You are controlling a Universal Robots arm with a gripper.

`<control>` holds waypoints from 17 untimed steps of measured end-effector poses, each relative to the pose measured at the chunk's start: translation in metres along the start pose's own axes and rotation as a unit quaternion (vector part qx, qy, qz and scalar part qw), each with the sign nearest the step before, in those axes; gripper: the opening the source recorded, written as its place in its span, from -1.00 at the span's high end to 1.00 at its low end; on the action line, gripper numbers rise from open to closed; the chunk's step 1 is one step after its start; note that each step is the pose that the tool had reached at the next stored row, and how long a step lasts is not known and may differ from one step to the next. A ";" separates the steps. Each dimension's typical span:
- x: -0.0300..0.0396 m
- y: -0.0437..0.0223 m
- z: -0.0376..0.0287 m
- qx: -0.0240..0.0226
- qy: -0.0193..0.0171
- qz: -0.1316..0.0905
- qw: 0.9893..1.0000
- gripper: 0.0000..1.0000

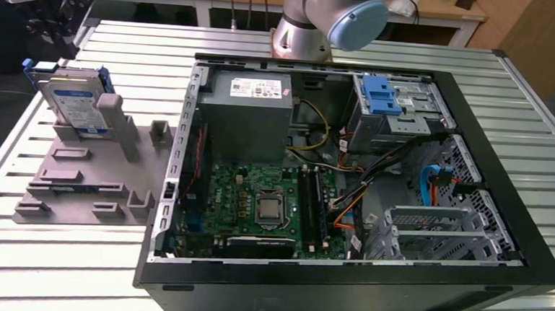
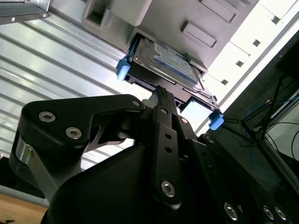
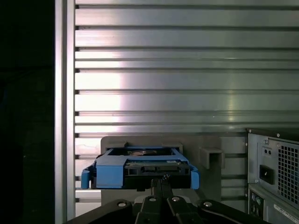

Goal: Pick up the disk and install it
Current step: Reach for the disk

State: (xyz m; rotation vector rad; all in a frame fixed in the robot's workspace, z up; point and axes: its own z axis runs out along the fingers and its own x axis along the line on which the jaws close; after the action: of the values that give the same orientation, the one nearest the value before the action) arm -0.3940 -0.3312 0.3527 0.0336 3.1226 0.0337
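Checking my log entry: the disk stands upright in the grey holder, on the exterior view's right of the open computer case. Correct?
Wrong side: the exterior view shows the disk upright in the grey holder on that view's left of the open computer case.

Black gripper (image 2: 159,93), and right ahead of it the silver disk (image 2: 145,52), blue-and-white label (image 2: 172,60), blue bracket (image 3: 111,175), grey stand (image 2: 205,18), ribbed silver table (image 3: 187,70).
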 end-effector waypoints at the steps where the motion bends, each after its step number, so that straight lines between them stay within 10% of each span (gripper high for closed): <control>1: 0.0012 0.0001 0.0001 0.000 0.000 0.000 1.000 0.79; 17: 0.0217 0.0016 0.0022 0.000 0.000 0.000 1.000 0.79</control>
State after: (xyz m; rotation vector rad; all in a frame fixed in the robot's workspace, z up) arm -0.4156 -0.3290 0.3502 0.0336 3.1226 0.0336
